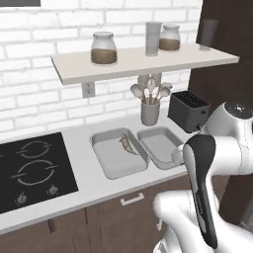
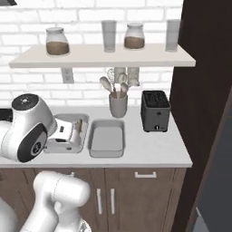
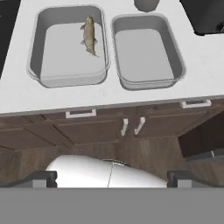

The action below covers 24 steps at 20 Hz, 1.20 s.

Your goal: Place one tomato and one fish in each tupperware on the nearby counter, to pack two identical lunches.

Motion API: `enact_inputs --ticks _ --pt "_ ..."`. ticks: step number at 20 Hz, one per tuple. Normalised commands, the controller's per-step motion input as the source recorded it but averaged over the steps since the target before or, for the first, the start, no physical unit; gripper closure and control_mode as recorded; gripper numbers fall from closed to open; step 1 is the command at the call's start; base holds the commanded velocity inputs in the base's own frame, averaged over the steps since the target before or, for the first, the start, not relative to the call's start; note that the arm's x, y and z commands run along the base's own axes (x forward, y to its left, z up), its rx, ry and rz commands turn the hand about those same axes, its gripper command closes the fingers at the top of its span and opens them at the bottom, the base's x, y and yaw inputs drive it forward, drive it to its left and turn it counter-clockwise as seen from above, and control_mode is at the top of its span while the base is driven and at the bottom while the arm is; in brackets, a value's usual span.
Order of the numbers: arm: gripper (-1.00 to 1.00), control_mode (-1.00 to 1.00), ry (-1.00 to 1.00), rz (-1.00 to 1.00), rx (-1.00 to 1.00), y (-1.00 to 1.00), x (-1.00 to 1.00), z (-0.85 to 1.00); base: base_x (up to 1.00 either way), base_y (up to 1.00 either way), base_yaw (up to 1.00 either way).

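- Two trays sit side by side on the counter, ahead of the pincer as the hand view looks along it: the left tray and the right tray, rims just beside each other.
- One fish lies in the left tray, near its far right wall; the right tray holds nothing, and no tomato is seen in either.
- The pincer hangs back from the counter edge, in front of the cabinet fronts, its tips spread wide with nothing between them.
- Judged from this, one of four items is packed, and the arm is between placements, free to fetch the next piece.
- The next move calls for finding a tomato or the second fish; neither is in sight here, so the arm or base would likely have to turn away from the trays.
- A toaster and a utensil pot stand beyond the right tray, worth clearing on the return.
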Motion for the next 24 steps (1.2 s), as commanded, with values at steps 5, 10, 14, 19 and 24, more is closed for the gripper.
enact_inputs --ticks 5,10,14,19,24 --pt "-1.0 1.0 0.0 0.0 0.0 0.0 0.0 0.0 -0.9 -1.0 -0.23" --pt "-1.0 1.0 0.0 0.0 0.0 0.0 0.0 0.0 -0.23 -0.77 -0.43" --pt "-1.0 1.0 0.0 0.0 0.0 0.0 0.0 0.0 0.0 -0.38 -0.6" --pt "-1.0 1.0 0.0 0.0 0.0 0.0 0.0 0.0 0.0 -0.22 -0.67" --pt "-1.0 1.0 0.0 0.0 0.0 0.0 0.0 0.0 0.17 -0.16 -0.71"
